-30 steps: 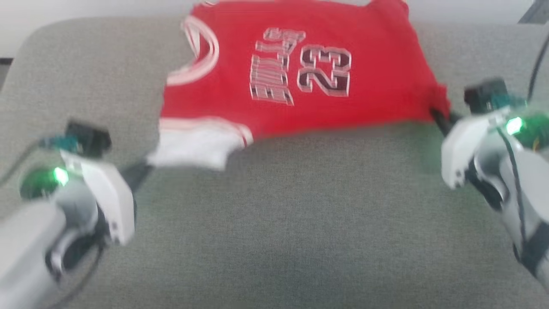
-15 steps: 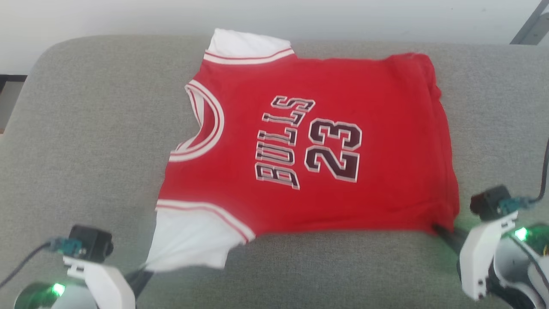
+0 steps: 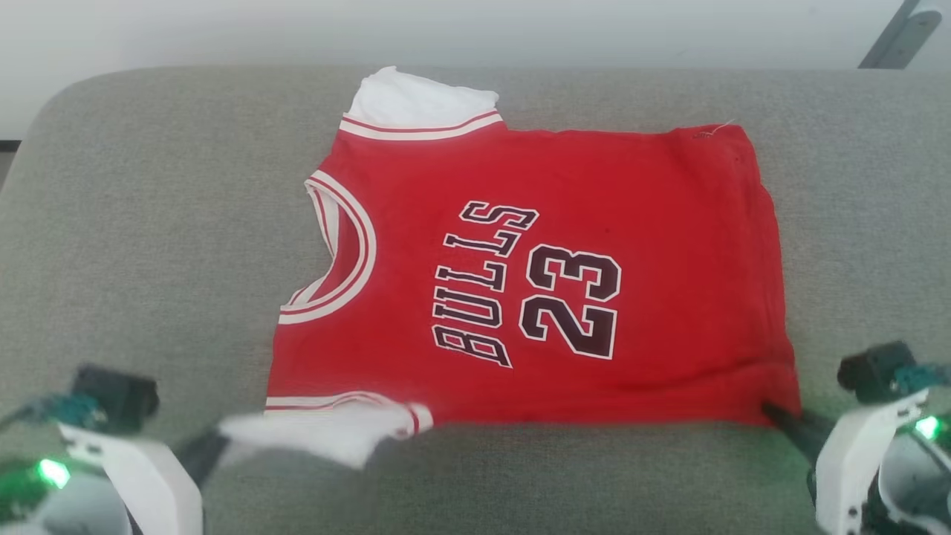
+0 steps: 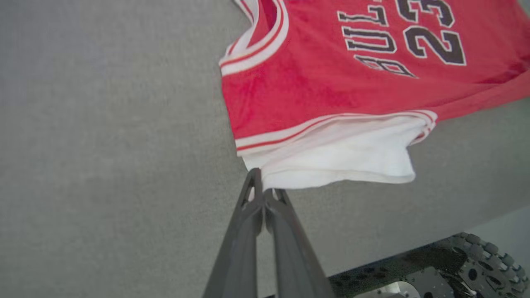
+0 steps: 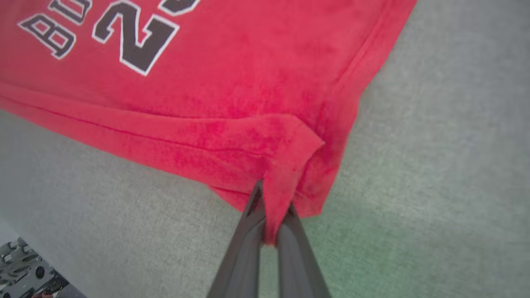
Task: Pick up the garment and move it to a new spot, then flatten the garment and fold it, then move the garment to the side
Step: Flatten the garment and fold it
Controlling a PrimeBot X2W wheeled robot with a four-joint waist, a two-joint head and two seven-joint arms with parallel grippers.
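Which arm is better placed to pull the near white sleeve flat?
Left. The left fingers pinch the white sleeve at its edge; the right fingers grip the garment at the opposite red hem corner.

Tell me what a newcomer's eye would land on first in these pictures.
The red jersey with black BULLS 23 lettering stands out first, spread across the middle of the grey cushion. Next come the two dark-fingered grippers at its near edge. The left gripper pinches the white sleeve at the lower left, and the right gripper pinches the red hem corner at the lower right.
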